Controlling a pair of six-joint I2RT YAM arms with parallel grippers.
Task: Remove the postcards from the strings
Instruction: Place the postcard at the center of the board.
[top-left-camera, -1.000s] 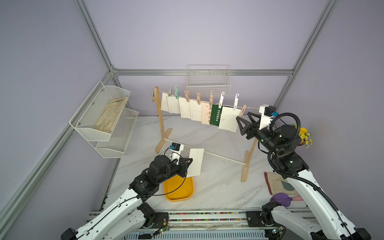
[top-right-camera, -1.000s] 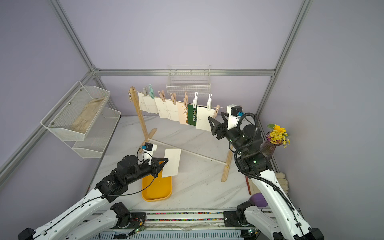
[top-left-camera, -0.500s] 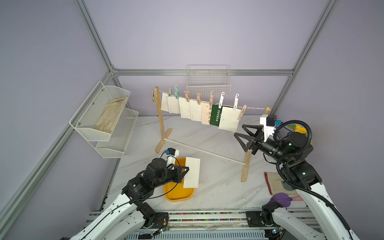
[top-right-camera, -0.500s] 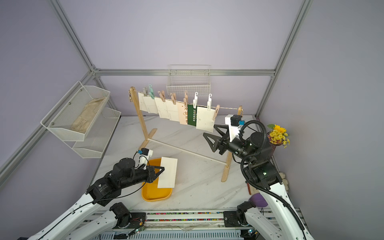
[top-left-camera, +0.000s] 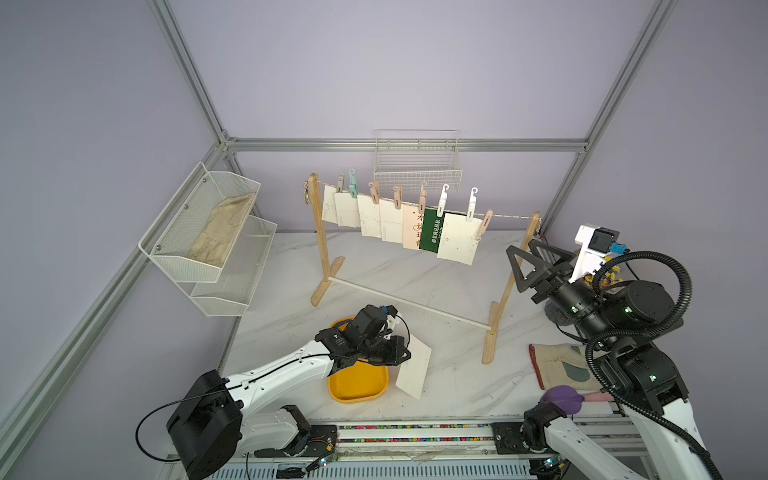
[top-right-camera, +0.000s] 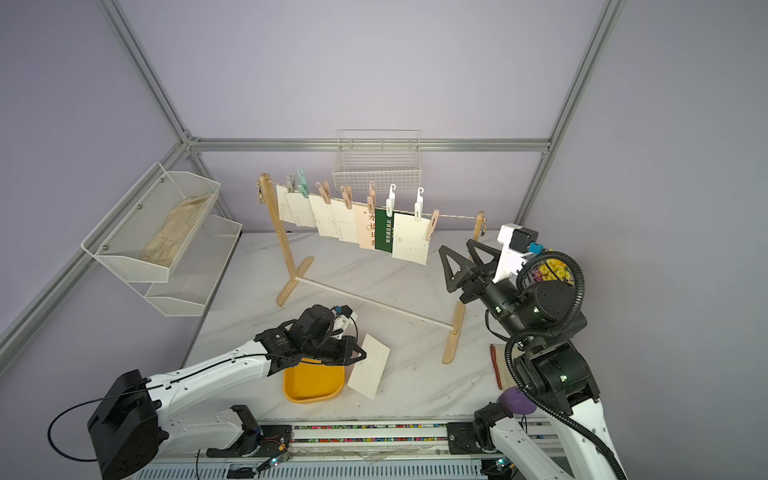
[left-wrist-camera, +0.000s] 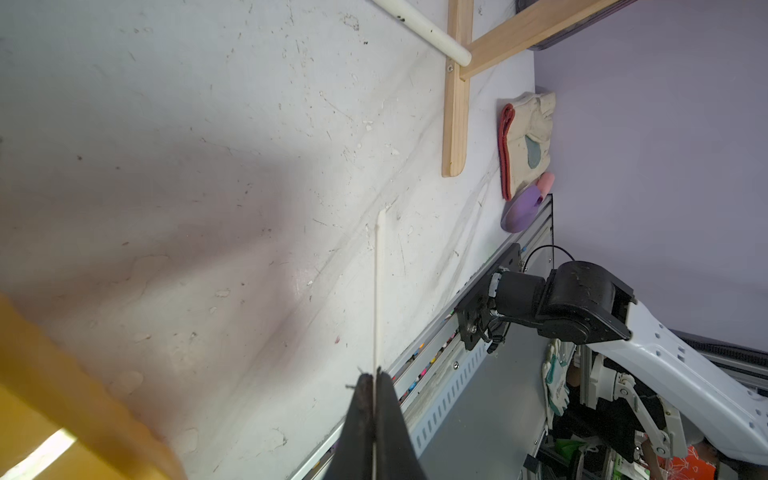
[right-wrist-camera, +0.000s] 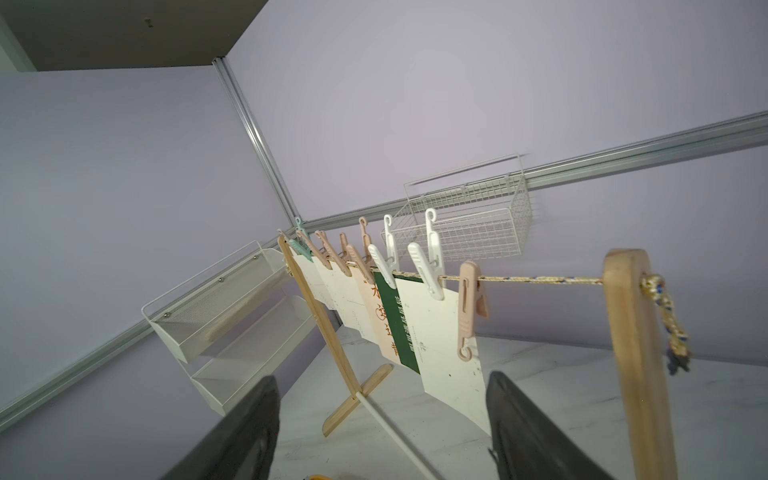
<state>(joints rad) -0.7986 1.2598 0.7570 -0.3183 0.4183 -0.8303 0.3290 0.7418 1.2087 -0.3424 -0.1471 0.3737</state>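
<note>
The string (top-left-camera: 511, 216) runs between two wooden posts, and several postcards (top-left-camera: 457, 243) hang from it on pegs, one of them dark green (top-left-camera: 432, 235). My left gripper (top-left-camera: 406, 354) is shut on a white postcard (top-left-camera: 413, 370), held tilted just right of the yellow tray (top-left-camera: 357, 386). That card appears edge-on (left-wrist-camera: 379, 291) in the left wrist view, pinched between the jaws (left-wrist-camera: 376, 376). My right gripper (top-left-camera: 522, 246) stands open with nothing in it, beside the right post (top-left-camera: 513, 274) and below the string. In the right wrist view the nearest hanging postcard (right-wrist-camera: 449, 353) lies ahead of the gripper (right-wrist-camera: 380, 386).
A two-tier wire shelf (top-left-camera: 208, 232) holding a cloth hangs on the left wall. A wire basket (top-left-camera: 417, 170) is on the back wall. A white rod (top-left-camera: 407, 301) joins the posts' feet. An oven mitt (top-left-camera: 559, 368), a purple object (top-left-camera: 563, 399) and flowers (top-right-camera: 555, 270) are at the right.
My left arm has come down and forward with its postcard, which now tilts beside the tray. My right arm has drawn back from the string, rightward and higher, with its jaws a little wider.
</note>
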